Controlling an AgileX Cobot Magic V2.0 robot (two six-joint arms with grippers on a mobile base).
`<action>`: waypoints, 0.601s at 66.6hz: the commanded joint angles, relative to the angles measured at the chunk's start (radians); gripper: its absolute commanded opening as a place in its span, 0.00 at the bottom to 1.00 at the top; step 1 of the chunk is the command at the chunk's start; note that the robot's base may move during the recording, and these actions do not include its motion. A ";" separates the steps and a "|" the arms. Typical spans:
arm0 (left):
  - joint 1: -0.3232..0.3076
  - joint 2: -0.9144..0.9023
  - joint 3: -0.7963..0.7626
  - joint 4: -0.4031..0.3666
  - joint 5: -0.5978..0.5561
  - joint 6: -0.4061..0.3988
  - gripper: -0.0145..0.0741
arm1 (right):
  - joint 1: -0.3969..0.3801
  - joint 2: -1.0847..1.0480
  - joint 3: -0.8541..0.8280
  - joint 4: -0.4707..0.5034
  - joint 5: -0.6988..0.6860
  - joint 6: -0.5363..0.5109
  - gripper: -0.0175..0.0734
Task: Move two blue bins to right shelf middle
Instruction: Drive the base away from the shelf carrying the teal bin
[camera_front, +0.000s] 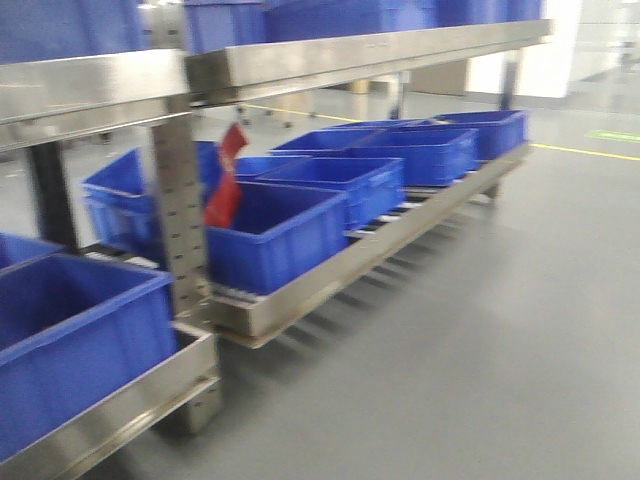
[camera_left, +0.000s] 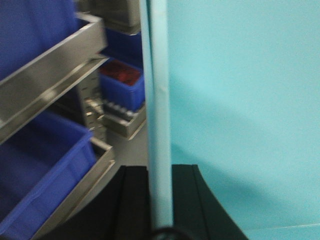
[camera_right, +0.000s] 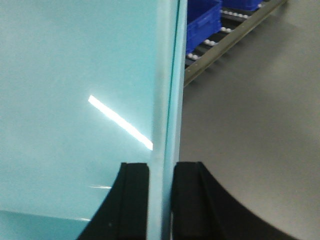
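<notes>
While both arms hold on, we see the pale blue-green plastic bin (camera_left: 240, 100) sitting between them, not on any shelf yet. Our left gripper (camera_left: 160, 170) is squeezed tight on one thin side wall, with the bin's big smooth face on its right. Our right gripper (camera_right: 161, 167) is squeezed tight on the other side wall, with the bin on its left. So the bin lies inward from each gripper, and neither arm is nearer. Its walls run straight ahead. The long shiny steel rack (camera_front: 400, 235) with dark blue plastic bins (camera_front: 270, 235) lies ahead and to the left. We think the steel level (camera_front: 370, 50) above them is the middle one, so the bin must go up there.
</notes>
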 joint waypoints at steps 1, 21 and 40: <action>0.004 -0.011 -0.017 0.006 -0.103 0.000 0.04 | 0.006 -0.021 -0.020 0.016 -0.100 -0.007 0.01; 0.004 -0.011 -0.017 0.006 -0.103 0.000 0.04 | 0.006 -0.021 -0.020 0.016 -0.100 -0.007 0.01; 0.004 -0.011 -0.017 0.006 -0.103 0.000 0.04 | 0.006 -0.021 -0.020 0.016 -0.100 -0.007 0.01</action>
